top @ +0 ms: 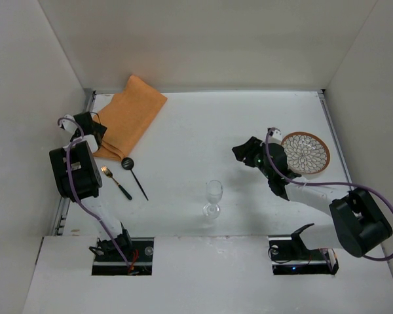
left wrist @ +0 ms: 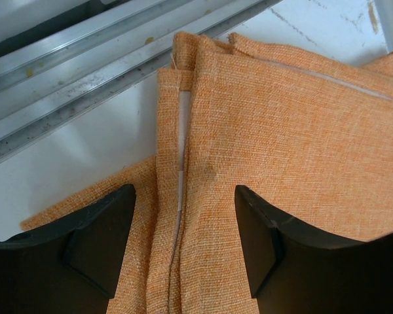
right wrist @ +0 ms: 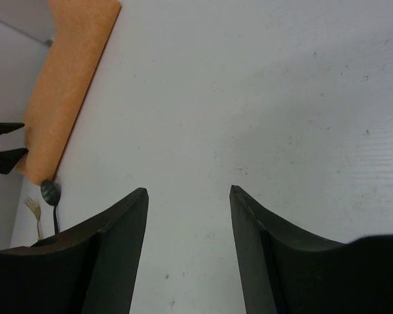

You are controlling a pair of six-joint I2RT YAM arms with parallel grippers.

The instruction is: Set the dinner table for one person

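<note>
my left gripper [left wrist: 183,193], jaws spread, straddles the cloth [left wrist: 281,144] along its fold, lower centre of frame; right gripper [right wrist: 188,190], also spread, lies farther.

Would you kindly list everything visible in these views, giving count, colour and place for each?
dinner table: one, matte white, beneath everything
rails: two, grey metal, along the table's left and right edges
cloth: one, orange, folded, far-left corner
fork: one, gold head with black handle, left side, just nearer than the cloth
spoon: one, black, just right of the fork
wine glass: one, clear, upright, near the centre
plate: one, pale patterned with brown rim, right side
left gripper: one, black, open, at the cloth's near end
right gripper: one, black, open, over bare table left of the plate
</note>
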